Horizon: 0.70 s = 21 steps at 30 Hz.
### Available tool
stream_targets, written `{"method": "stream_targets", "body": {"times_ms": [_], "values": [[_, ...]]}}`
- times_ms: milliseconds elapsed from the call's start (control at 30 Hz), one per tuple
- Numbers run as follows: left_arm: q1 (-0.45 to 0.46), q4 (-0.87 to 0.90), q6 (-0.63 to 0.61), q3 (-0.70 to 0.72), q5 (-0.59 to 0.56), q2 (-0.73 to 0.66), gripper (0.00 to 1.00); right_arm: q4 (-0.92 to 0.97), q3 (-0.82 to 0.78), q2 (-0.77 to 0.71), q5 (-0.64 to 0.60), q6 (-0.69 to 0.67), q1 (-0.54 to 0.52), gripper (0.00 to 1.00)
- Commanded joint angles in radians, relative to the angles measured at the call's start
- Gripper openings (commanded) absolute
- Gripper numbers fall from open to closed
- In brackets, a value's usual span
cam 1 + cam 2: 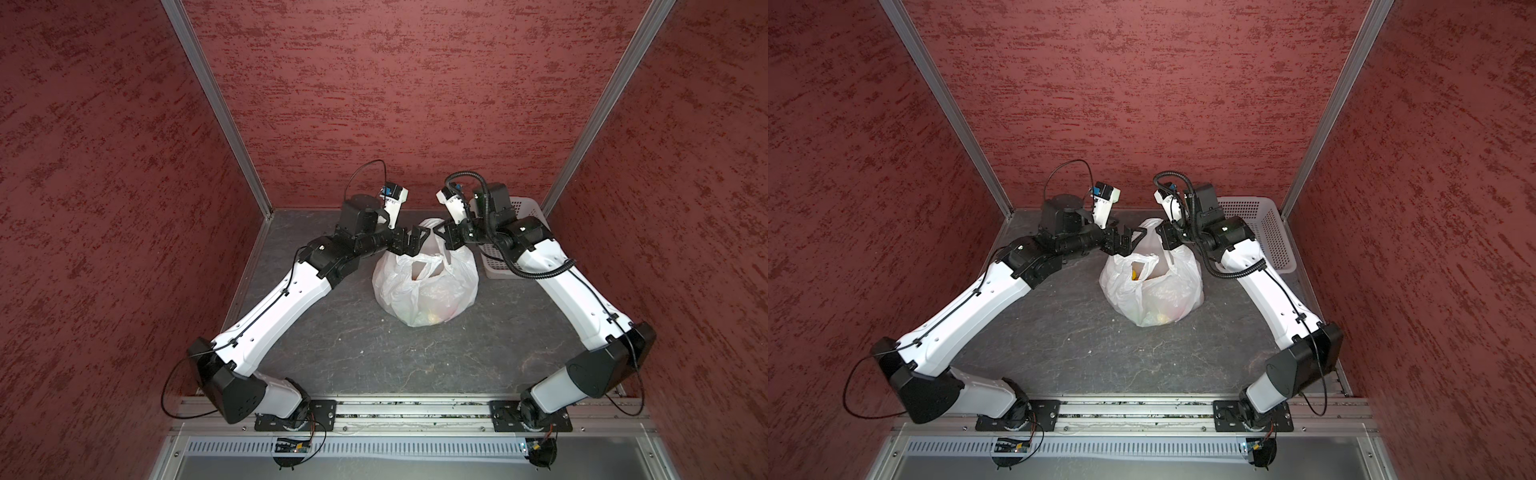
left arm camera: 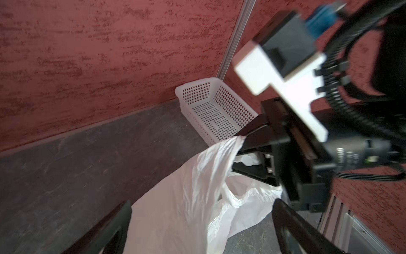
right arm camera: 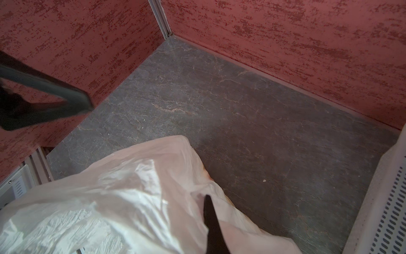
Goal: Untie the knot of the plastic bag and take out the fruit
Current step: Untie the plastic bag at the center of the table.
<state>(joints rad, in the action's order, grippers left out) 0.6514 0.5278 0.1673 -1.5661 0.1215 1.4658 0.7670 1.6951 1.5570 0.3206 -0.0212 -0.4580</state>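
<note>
Right gripper (image 1: 439, 232) is clamped on the plastic bag (image 1: 424, 291) at its raised top film. Left gripper (image 1: 415, 241) has jaws wide apart beside it, holding nothing. Bag sits mid-worktop toward the back edge, mouth gaping, fruit (image 1: 1136, 274) showing. Film looks limp and slippery, so pinch a bunched handle. Both arms reach inward, wrists pitched down. Basket (image 1: 523, 208) is in the back right corner.

Plastic bag (image 1: 424, 286) below the left claw (image 1: 417, 240) is noted as thin, crinkly, translucent white film, faintly shiny. Basket (image 2: 195, 93) beyond the right claw (image 1: 438, 230): rigid perforated white plastic, matt. Surface (image 1: 374, 357): matt grey, stone-veined. Walls (image 1: 415, 104): rough red texture. Both claws: matt black plastic.
</note>
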Motion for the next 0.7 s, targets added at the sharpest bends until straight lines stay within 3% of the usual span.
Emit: {"method": "stream_targets", "body": {"times_ms": [0,67,300,567,667], "values": [[0.003,0.163,0.018,-0.05,-0.064,0.075,0.99,-0.044,0.001,-0.062,-0.036,0.029,-0.011,0.0],[0.015,0.178,0.001,-0.042,-0.064,0.093,0.99,-0.043,-0.009,-0.072,-0.052,0.03,-0.011,0.0],[-0.026,0.307,0.028,0.072,-0.295,0.1,1.0,-0.057,-0.059,-0.127,-0.072,0.033,-0.011,0.0],[-0.104,0.345,0.022,0.236,-0.313,0.017,1.0,-0.071,-0.115,-0.147,-0.078,0.045,-0.01,0.0],[-0.103,0.285,0.005,0.259,-0.254,-0.031,1.0,-0.084,-0.126,-0.15,-0.064,0.054,-0.011,0.0]]}}
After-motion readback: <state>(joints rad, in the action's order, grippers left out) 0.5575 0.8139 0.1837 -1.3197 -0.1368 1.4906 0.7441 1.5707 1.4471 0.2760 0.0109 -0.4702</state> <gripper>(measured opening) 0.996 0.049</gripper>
